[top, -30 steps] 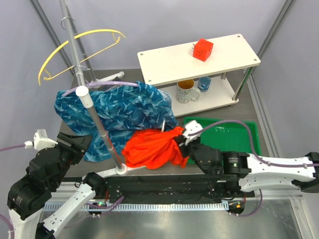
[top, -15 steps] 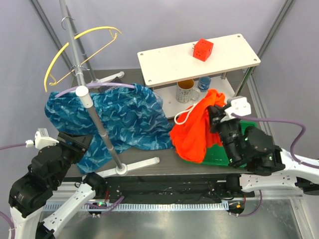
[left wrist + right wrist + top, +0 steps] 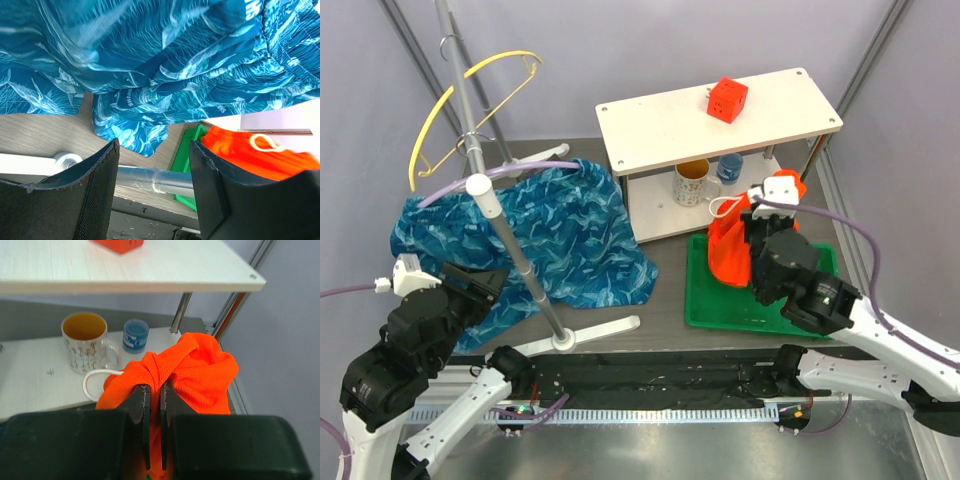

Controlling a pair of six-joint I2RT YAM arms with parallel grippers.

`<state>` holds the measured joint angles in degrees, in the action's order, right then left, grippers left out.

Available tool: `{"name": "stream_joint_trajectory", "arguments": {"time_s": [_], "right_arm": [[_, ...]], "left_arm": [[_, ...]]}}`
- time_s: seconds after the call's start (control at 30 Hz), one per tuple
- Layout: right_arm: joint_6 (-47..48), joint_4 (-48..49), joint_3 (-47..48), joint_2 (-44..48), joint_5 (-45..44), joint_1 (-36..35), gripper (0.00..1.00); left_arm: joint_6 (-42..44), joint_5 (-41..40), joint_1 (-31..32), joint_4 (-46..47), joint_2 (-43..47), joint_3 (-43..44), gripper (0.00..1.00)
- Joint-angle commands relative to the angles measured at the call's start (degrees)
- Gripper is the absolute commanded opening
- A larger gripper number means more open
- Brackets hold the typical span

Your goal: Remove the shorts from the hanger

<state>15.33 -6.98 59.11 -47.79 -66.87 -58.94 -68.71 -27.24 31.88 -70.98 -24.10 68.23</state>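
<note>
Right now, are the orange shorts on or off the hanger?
Off: the right gripper holds the orange shorts bunched over the green tray.

Shorts: two pairs, one orange pair [image 3: 728, 255] and one blue patterned pair [image 3: 555, 235].
Hangers: two, one yellow hanger [image 3: 421, 150] and one pale purple hanger [image 3: 530, 168].
Rack pole [image 3: 515, 255]: one.
White shelf [image 3: 720, 125]: one, with two tiers.
Red cube [image 3: 728, 100]: one.
Mug [image 3: 692, 183]: one.
Small blue cup [image 3: 729, 168]: one.
Green tray [image 3: 760, 312]: one.
Counter [image 3: 665, 305]: one.
Arms: two, each with one claw, the left claw [image 3: 152, 145] and the right claw [image 3: 152, 390].
</note>
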Motion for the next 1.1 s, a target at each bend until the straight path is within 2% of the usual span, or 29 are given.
{"name": "stream_joint_trajectory", "arguments": {"time_s": [0.0,0.03,0.2,0.43,0.5,0.6,0.63,0.67,0.7,0.73,0.83,0.9,0.93,1.03,1.07], "right_arm": [[-17.0,-7.3,-5.5,4.6,0.9,0.8,0.01],[-23.4,-10.4,-6.4,6.4,2.0,1.1,0.01],[-36.6,-16.5,-13.0,8.9,5.1,1.4,0.01],[-55.5,-23.8,-18.1,3.5,12.6,4.0,0.01],[-59.2,-25.6,-18.4,1.7,16.0,6.5,0.07],[-57.4,-27.5,-17.5,0.9,20.8,9.9,0.27],[-55.9,-27.5,-15.7,0.9,21.6,10.2,0.47],[-53.7,-27.5,-14.3,1.1,22.3,10.3,0.58],[-50.2,-27.6,-12.6,1.4,24.0,10.2,0.78],[-48.6,-27.6,-9.1,1.3,24.7,10.2,0.85],[-43.1,-28.4,-0.9,0.5,29.6,10.2,0.99],[-39.8,-27.5,3.4,-1.1,33.5,10.2,1.0],[-36.2,-26.7,7.2,-3.1,39.6,10.2,1.0],[-30.1,-22.6,14.4,-7.1,49.3,10.2,1.0],[-25.9,-21.1,15.8,-10.0,55.6,10.2,1.0]], "left_arm": [[-1.2,-1.3,0.2,1.3,-0.1,1.7,0.57],[-1.3,-1.4,0.3,1.1,0.1,1.8,0.57],[-1.7,-2.4,0.2,-0.4,0.6,2.4,0.57],[-0.9,-3.5,0.3,0.7,0.6,3.0,0.58],[-0.2,-3.0,0.2,1.6,0.4,3.0,0.58],[-0.1,-2.4,0.2,2.2,0.3,3.1,0.58],[0.0,-2.3,0.2,2.2,0.3,3.4,0.58],[0.0,-2.3,0.2,2.2,0.4,3.4,0.58],[0.2,-2.3,0.2,2.2,0.5,3.5,0.58],[0.2,-2.3,0.2,2.1,0.7,3.6,0.58],[0.4,-2.4,0.2,1.5,1.2,3.8,0.58],[0.4,-2.4,0.2,1.3,1.4,3.7,0.58],[0.3,-2.3,0.2,1.3,1.5,3.6,0.58],[0.4,-2.0,0.2,1.5,1.5,3.5,0.59],[0.7,-1.9,0.2,1.7,1.4,3.6,0.59]]}}
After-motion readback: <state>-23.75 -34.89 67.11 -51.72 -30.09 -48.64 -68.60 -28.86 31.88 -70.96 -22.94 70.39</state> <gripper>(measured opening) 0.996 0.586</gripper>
